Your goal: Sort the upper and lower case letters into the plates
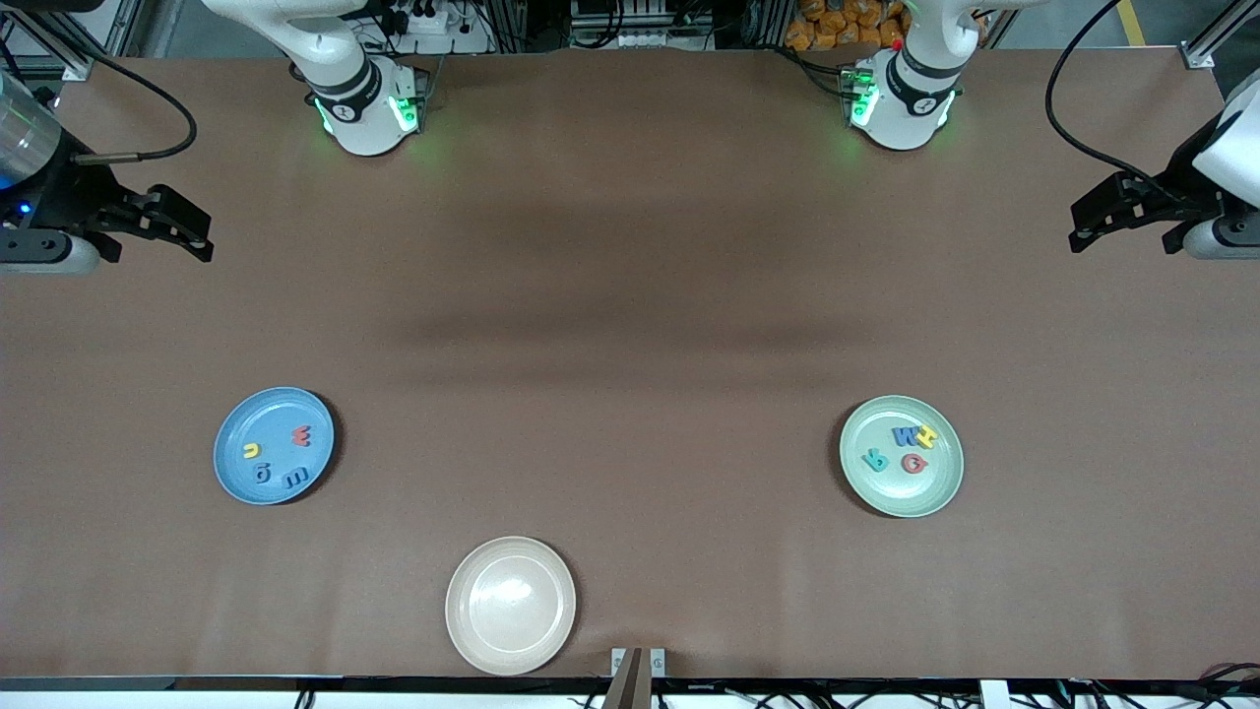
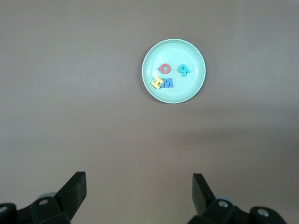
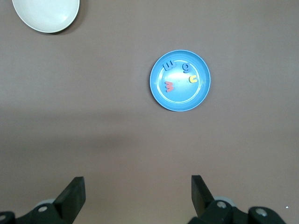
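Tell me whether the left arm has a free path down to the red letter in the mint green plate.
Probably yes: the left end effector is open, holds nothing, and only bare table lies between it and the red letter.

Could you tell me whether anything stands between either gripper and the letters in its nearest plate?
Nothing visible does. The left gripper waits open over bare table, with only tabletop between it and the green plate holding four letters. The right gripper, also open, has the same clear stretch to the blue plate.
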### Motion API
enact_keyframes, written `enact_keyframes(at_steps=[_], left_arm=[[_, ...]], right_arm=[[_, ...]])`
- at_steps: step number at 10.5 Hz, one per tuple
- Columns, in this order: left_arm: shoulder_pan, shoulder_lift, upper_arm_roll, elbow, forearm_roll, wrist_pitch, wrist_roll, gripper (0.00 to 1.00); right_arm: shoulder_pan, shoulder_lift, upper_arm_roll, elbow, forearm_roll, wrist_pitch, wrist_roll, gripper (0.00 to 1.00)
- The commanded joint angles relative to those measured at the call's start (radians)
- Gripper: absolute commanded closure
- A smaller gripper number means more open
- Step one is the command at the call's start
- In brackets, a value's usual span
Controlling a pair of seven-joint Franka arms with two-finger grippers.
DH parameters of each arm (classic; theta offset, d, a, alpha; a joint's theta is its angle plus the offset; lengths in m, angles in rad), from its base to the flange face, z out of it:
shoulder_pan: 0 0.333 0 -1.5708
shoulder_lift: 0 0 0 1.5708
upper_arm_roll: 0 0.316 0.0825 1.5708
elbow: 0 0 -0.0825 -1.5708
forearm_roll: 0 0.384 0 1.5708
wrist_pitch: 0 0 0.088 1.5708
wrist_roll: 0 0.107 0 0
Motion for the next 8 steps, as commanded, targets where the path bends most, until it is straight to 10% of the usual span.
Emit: enact_keyframes(at_steps=[1, 8], left_arm=[[0.000, -0.001, 0.007, 0.001, -0.014, 0.013, 0.011, 0.00], [0.000, 0.054, 0.007, 0.044, -0.012, 0.016, 0.011, 0.00]], right_arm=[[-0.003, -0.009, 0.003, -0.011, 0.000, 0.001, 0.013, 0.00], [-0.003, -0.009, 0.003, -0.012, 0.002, 0.001, 0.015, 0.00]])
